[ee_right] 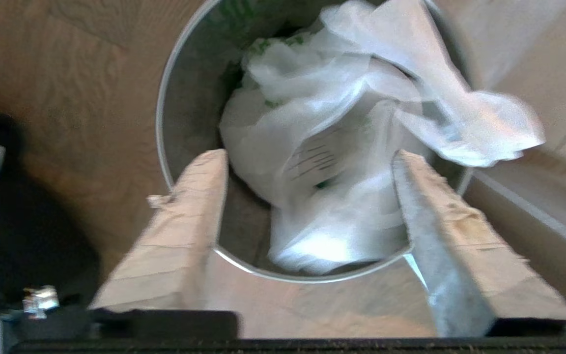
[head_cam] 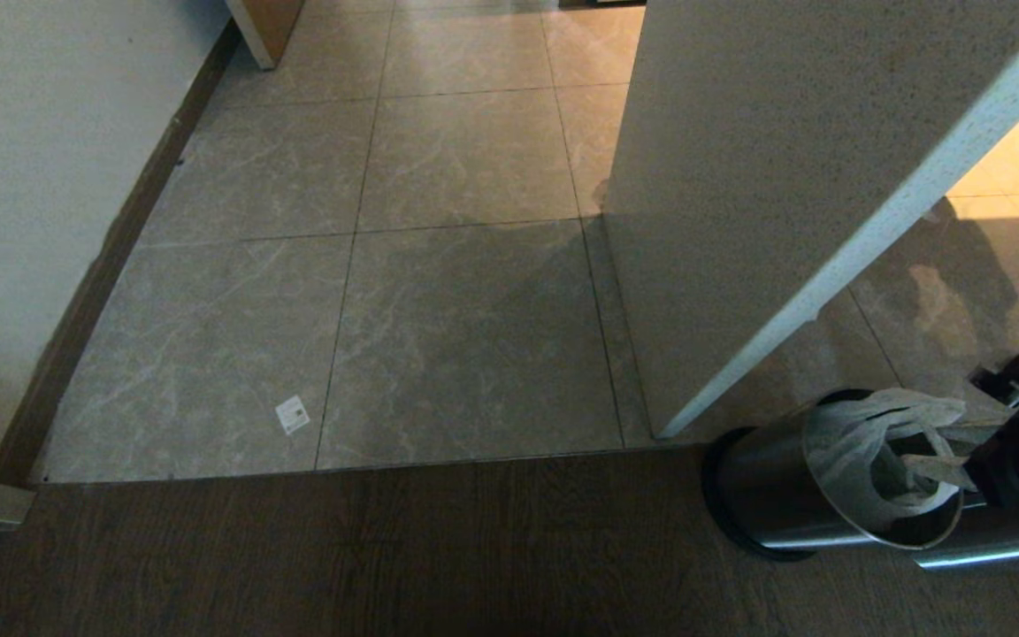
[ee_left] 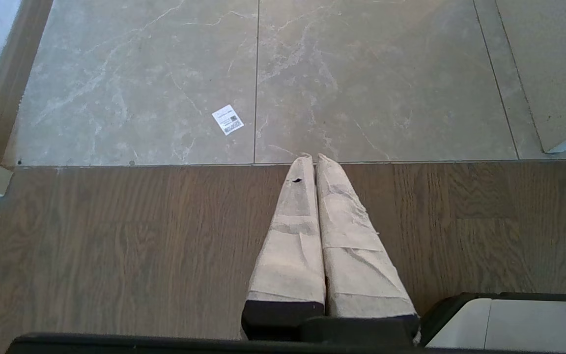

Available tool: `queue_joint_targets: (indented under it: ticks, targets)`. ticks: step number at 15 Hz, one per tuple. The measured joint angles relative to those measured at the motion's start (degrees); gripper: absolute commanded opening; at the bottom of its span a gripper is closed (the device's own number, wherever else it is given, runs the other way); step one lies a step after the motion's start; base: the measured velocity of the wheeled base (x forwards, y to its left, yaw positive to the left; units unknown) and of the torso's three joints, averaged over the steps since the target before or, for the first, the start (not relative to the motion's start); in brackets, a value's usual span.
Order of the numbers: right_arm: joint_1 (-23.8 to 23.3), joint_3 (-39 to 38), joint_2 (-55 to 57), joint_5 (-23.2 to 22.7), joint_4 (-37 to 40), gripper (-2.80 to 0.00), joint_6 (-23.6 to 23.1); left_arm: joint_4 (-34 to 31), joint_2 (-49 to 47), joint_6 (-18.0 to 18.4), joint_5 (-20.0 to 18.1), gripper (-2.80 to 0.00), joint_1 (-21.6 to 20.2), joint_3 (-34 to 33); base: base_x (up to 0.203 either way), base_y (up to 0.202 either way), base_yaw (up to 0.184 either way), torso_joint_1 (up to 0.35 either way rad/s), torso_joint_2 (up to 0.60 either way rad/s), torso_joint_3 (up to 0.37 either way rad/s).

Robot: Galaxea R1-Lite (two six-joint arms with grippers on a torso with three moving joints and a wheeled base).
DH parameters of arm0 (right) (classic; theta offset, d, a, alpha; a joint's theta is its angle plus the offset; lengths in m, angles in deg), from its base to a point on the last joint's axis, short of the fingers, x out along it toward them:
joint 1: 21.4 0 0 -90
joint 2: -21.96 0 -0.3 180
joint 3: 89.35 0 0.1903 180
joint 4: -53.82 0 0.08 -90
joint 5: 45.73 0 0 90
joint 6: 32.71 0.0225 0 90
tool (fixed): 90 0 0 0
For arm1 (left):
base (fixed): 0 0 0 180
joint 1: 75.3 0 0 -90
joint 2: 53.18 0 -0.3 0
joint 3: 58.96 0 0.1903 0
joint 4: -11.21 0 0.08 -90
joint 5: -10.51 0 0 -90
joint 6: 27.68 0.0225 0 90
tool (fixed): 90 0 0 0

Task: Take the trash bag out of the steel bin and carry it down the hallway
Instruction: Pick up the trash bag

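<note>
The steel bin (head_cam: 757, 495) stands on dark wood floor at the lower right of the head view, beside a wall corner. The crinkled white trash bag (head_cam: 854, 433) fills its mouth and spills over the rim. My right gripper (head_cam: 943, 447) hangs just above the bin opening. In the right wrist view that gripper (ee_right: 310, 157) is open, its taped fingers (ee_right: 189, 206) spread on either side of the bag (ee_right: 332, 123) without pinching it; the bin's inner wall (ee_right: 189, 108) shows behind. My left gripper (ee_left: 311, 158) is shut and empty over the wood floor. The hallway tiles (head_cam: 465, 336) stretch ahead.
A white wall corner (head_cam: 739, 221) juts out right behind the bin. A white wall with dark skirting (head_cam: 32, 221) lines the left side. A small white label (head_cam: 292, 414) lies on the tiles near the wood floor (head_cam: 297, 557).
</note>
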Motion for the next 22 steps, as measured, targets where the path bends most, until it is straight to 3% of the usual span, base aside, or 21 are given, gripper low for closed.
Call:
queue_joint_targets:
  ticks: [7, 13, 15, 18, 22]
  targets:
    - [-0.85, 0.72, -1.32, -0.13, 0.01, 0.0, -5.99, 0.0, 0.0, 0.0, 0.02, -2.8, 0.0, 0.0, 0.0, 0.0, 0.0, 0.0, 0.0, 0.0]
    - [-3.49, 3.08, 0.17, -4.34, 1.14, 0.0, -19.07, 0.02, 0.0, 0.02, 0.03, -2.8, 0.0, 0.0, 0.0, 0.0, 0.0, 0.0, 0.0, 0.0]
    - [-4.03, 6.16, 0.22, -5.72, 6.58, 0.0, -22.09, 0.0, 0.0, 0.0, 0.0, -2.8, 0.0, 0.0, 0.0, 0.0, 0.0, 0.0, 0.0, 0.0]
    - [-5.81, 11.49, -1.12, -7.19, 19.22, 0.0, -22.55, 0.02, 0.0, 0.01, 0.0, -2.8, 0.0, 0.0, 0.0, 0.0, 0.0, 0.0, 0.0, 0.0]
    - [-6.86, 15.81, -1.82, -9.23, 23.26, 0.0, -21.73, 0.02, 0.0, 0.02, 0.0, -2.8, 0.0, 0.0, 0.0, 0.0, 0.0, 0.0, 0.0, 0.0]
